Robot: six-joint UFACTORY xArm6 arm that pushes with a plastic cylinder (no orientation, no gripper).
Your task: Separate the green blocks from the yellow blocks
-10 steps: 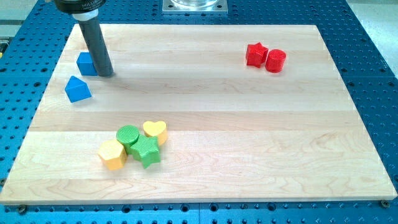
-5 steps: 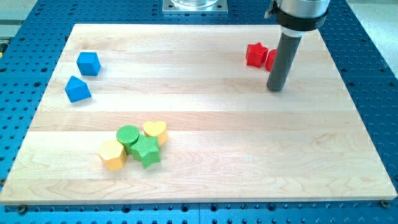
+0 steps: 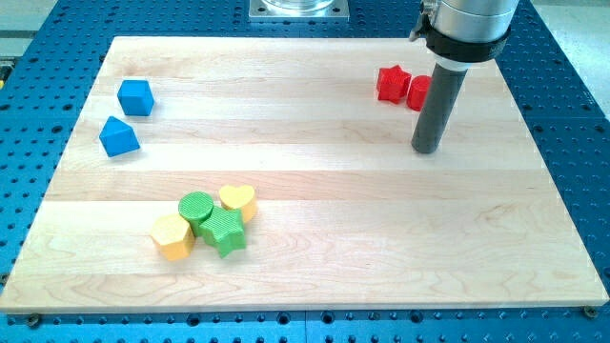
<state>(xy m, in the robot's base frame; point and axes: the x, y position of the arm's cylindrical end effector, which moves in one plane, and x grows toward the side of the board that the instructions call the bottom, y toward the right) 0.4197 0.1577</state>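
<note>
Setting: a pale wooden board (image 3: 315, 276) lying on a blue perforated table (image 3: 572, 143), seen from above and slightly from the front.
Arm end: a straight dark rod (image 3: 437, 105) coming down from a black and silver collar at the view's top right; it carries no fingers or jaws, so there is nothing to be apart, together or clamped.
My tip (image 3: 426, 150): on the board's right half, just below the two red blocks, touching no block.
Green cylinder (image 3: 196, 209): in a tight cluster at the view's lower left, well apart from my tip.
Green star (image 3: 225, 232): directly to the lower right of the green cylinder, touching it.
Yellow heart (image 3: 237, 200): at the cluster's upper right, pressed against both green blocks.
Yellow block (image 3: 172, 236): roughly hexagonal, at the cluster's lower left, against the green cylinder.
Cluster versus tip: all four green and yellow blocks sit together far to the left of and below my tip, with bare board between.
Red star (image 3: 391, 83): near the view's top right, just up and left of my tip.
Red cylinder (image 3: 417, 91): beside the red star on its right, partly hidden behind the rod.
Blue cube (image 3: 135, 96): near the board's upper left edge.
Blue block (image 3: 118, 136): peaked shape, just below the blue cube, apart from it.
</note>
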